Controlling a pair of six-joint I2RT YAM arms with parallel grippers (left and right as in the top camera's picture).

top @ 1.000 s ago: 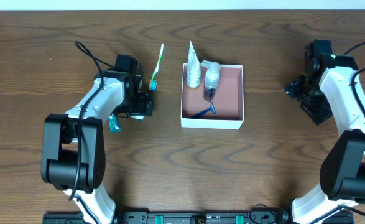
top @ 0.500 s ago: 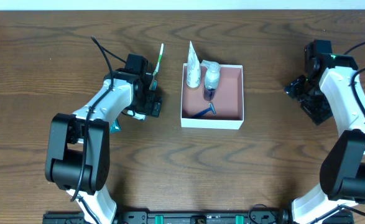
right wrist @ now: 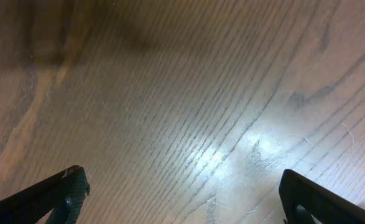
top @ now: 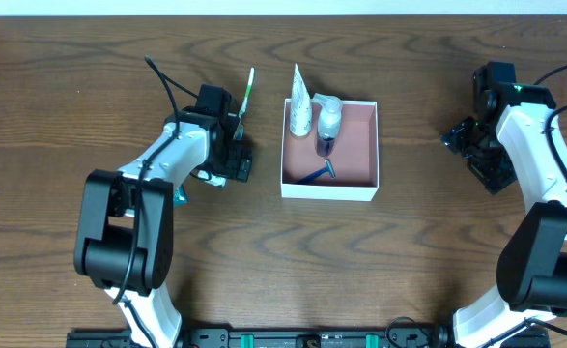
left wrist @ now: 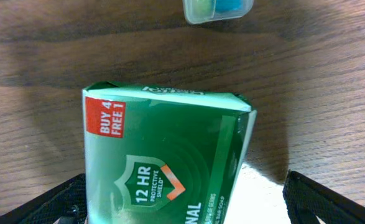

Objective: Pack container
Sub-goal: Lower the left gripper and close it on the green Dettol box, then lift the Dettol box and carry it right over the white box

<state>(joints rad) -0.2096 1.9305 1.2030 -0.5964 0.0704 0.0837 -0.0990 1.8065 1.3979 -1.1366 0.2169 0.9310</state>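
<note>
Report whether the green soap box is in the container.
Out. The green soap box sits over the bare table between the spread fingers of the left gripper, beside the container, not inside.

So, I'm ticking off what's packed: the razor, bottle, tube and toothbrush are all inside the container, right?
Not the toothbrush: the overhead view shows it lying outside, left of the container. The razor, bottle and tube are inside.

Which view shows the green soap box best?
Left wrist: the soap box fills the frame, its print readable, between the open fingers. Overhead, the left arm hides nearly all of it. The right wrist view shows only wooden table.
</note>
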